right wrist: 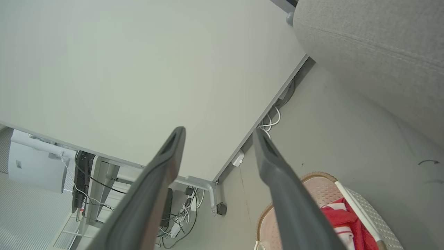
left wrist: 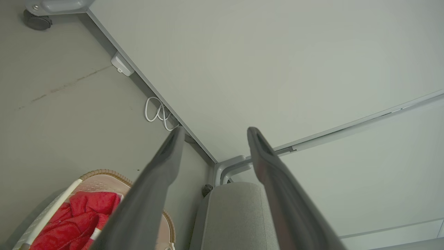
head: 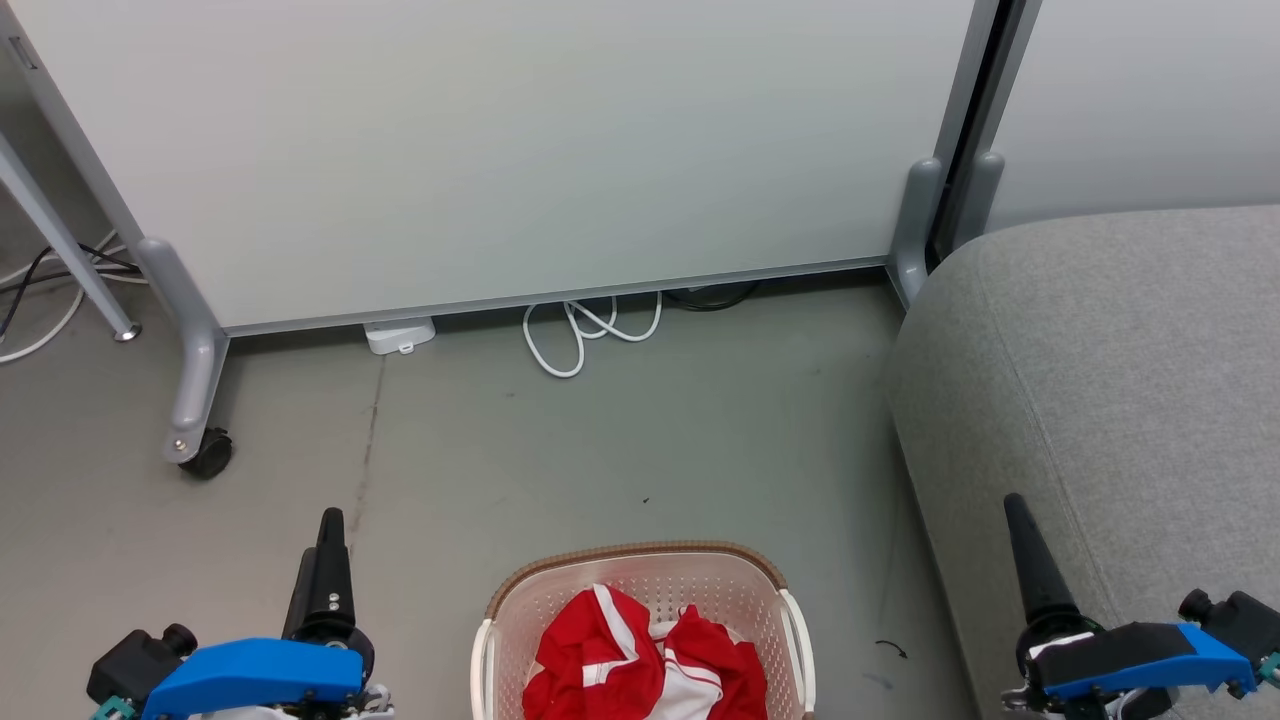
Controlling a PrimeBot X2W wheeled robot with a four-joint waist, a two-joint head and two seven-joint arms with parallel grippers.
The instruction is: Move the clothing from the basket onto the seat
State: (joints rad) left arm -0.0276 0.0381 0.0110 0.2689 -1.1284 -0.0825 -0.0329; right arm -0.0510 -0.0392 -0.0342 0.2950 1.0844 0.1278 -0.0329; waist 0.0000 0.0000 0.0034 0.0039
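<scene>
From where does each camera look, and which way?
Head view: from the head, down at basket and seat; left hand, right hand low.
Left wrist view: from that wrist, along open fingers toward the partition.
Right wrist view: from that wrist, along open fingers toward the same partition.
All three share the basket holding red clothing.

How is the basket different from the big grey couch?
The basket is small, the couch far bigger. The basket is cream plastic with holes; the couch is grey fabric with seams. The basket holds red clothes; the couch has none where it shows. Both sit on the floor and have rounded corners.
</scene>
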